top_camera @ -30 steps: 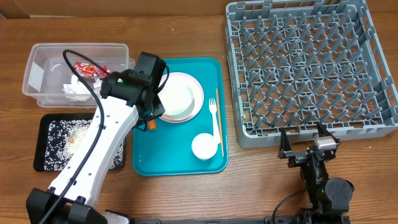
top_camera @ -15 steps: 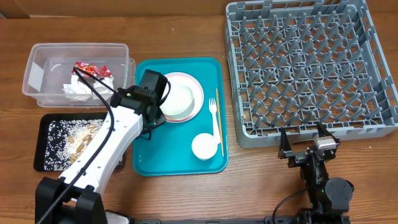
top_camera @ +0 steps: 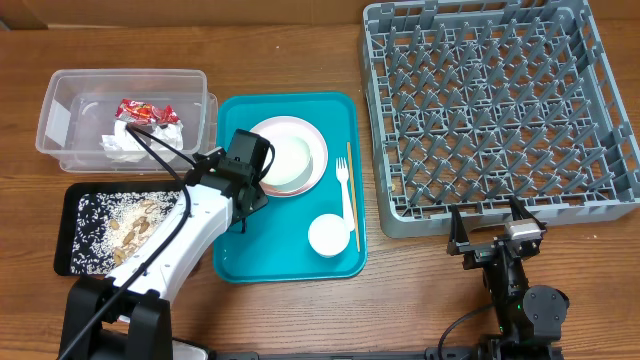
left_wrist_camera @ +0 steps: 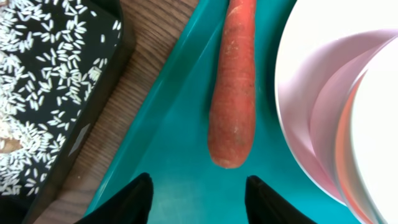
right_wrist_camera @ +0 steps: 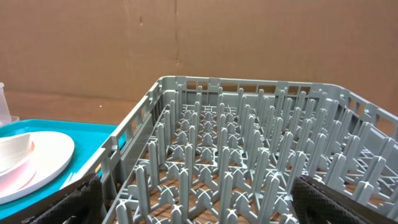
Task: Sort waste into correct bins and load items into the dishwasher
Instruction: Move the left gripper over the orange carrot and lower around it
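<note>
Small orange carrot (left_wrist_camera: pixel 233 87) lies lengthwise on teal plastic tray (left_wrist_camera: pixel 180 180), between tray rim and round pale-pink plate (left_wrist_camera: pixel 305 124), blunt end toward left fingers (left_wrist_camera: pixel 132 200). These stand parted, gripping nothing, clear of carrot. Right fingers (right_wrist_camera: pixel 84 199) spread wide, empty, facing grey pegged dish rack (right_wrist_camera: pixel 249 143).

Left claw (left_wrist_camera: pixel 198 190) ajar, right claw (top_camera: pixel 487 222) wide.

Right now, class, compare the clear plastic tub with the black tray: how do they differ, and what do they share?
The clear tub is see-through and deep-walled; the black tray is opaque and shallow. The clear tub holds crumpled napkins and a red wrapper; the black tray holds rice and beige scraps. Both are rectangular and sit left of the teal tray.
</note>
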Robot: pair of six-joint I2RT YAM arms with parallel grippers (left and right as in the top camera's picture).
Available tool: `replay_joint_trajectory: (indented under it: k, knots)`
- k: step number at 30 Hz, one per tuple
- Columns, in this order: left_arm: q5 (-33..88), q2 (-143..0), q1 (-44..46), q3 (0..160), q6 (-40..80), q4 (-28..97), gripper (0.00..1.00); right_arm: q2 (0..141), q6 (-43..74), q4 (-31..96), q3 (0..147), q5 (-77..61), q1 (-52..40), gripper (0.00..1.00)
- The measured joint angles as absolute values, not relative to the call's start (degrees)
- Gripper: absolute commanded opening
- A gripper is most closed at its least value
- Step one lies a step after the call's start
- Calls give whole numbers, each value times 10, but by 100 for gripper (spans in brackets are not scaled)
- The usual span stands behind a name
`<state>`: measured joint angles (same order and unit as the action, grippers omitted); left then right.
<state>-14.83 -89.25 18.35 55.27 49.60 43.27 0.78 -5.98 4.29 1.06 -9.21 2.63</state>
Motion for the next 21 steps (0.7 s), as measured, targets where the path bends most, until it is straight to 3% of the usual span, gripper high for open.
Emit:
replay_joint_trajectory:
  k: [21]
  knots:
    - [-148, -902, 178, 521, 474, 350, 63, 8, -60, 42, 11, -92, 26, 100]
